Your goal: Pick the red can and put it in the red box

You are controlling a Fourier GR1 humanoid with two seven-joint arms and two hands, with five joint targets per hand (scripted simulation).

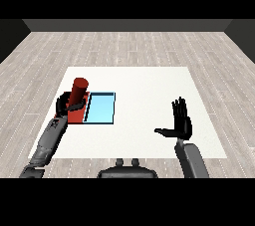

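Observation:
The red can (78, 92) stands upright over the red tray (77, 114) at the table's left side. My left hand (66, 104) is curled round the can's lower part, fingers and thumb wrapping it. I cannot tell whether the can's base touches the tray. My right hand (182, 122) is raised over the right part of the table, fingers straight up and thumb out to the left, holding nothing.
The light blue tray (101, 108) lies right beside the red tray, to its right. The white table (144, 85) stretches from the trays to my right hand, with a wooden floor beyond its edges.

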